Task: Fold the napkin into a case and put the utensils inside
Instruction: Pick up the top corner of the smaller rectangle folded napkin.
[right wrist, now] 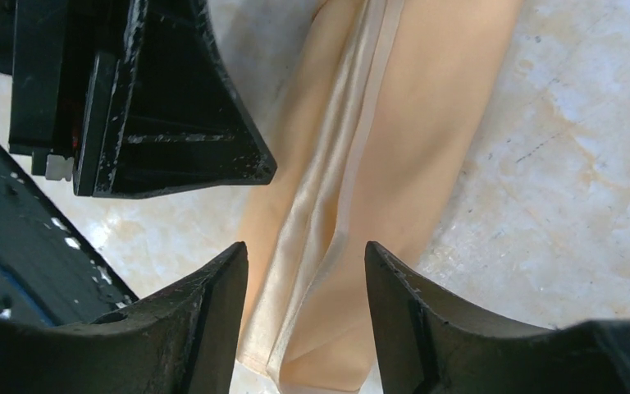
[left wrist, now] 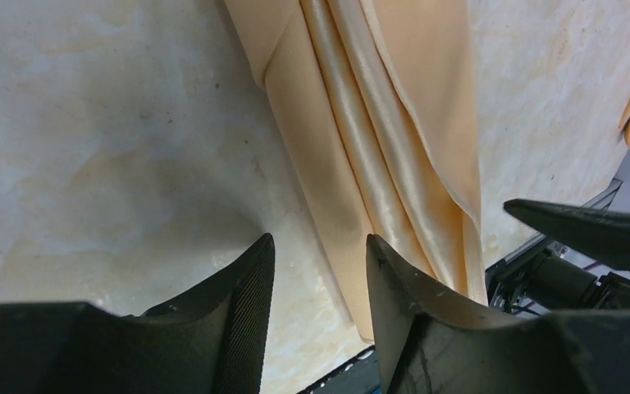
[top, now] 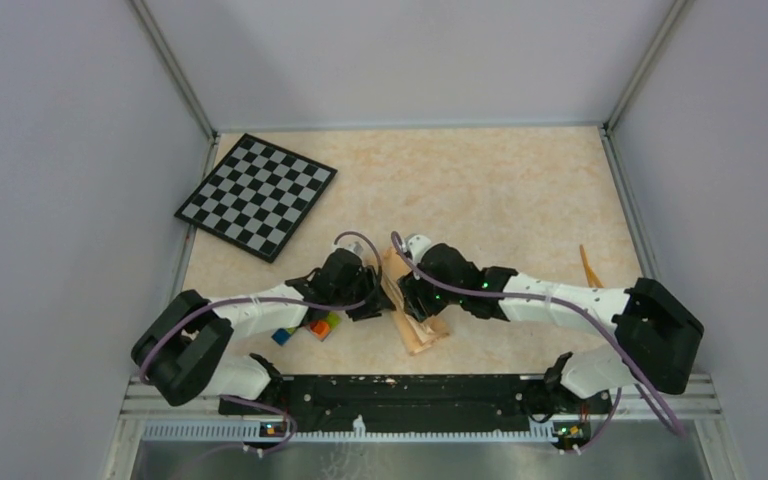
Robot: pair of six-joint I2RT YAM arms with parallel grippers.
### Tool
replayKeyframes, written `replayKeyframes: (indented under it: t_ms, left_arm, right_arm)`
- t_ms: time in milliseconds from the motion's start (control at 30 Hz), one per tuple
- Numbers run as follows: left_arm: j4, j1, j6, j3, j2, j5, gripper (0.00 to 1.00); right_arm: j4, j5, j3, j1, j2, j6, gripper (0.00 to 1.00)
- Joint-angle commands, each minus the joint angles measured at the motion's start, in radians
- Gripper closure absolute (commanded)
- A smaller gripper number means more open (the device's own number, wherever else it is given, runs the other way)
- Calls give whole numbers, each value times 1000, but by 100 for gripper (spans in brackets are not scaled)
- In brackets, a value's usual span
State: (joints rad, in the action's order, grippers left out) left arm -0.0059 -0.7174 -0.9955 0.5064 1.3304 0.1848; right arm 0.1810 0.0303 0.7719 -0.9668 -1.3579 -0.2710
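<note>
Napkin [top: 426, 336]: folded into a narrow strip, lying on worktop [top: 500, 190] near the arm bases, between both wrists. Left jaws: apart, empty, at its edge. Right jaws: apart, empty, above it. Utensils [top: 590, 266]: well apart, by the right edge. Risk: the shiny layers, unheld, may slide or spring open; a passing jaw could drag the fold

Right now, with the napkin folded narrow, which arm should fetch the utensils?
Right, probably: the utensils lie beside that arm near the table's right edge, and the right gripper hangs open. The left arm would cross the napkin.
</note>
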Motion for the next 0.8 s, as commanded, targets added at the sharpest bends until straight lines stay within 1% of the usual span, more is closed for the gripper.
replayKeyframes:
  t_ms: [0, 100, 200, 267, 433, 567, 767]
  left_arm:
    - [112, -6, -43, -9, 54, 3, 51]
    - [140, -5, -61, -31, 70, -1, 57]
    - [157, -6, -69, -48, 78, -9, 59]
    - [167, -7, -75, -50, 87, -8, 62]
    - [182, -8, -83, -59, 101, -10, 68]
    - [184, -8, -88, -68, 105, -13, 71]
    - [197, -8, -100, -83, 106, -18, 74]
  right_arm:
    - [-18, -145, 3, -69, -56, 48, 45]
    - [-17, -201, 15, -103, -100, 52, 44]
    - [-20, -262, 21, -137, -119, 54, 44]
    - [-14, -300, 27, -156, -128, 54, 44]
    - [-6, -346, 41, -189, -148, 50, 44]
    - [-3, -391, 53, -214, -187, 43, 44]
    - [8, -510, 83, -265, -223, 12, 52]
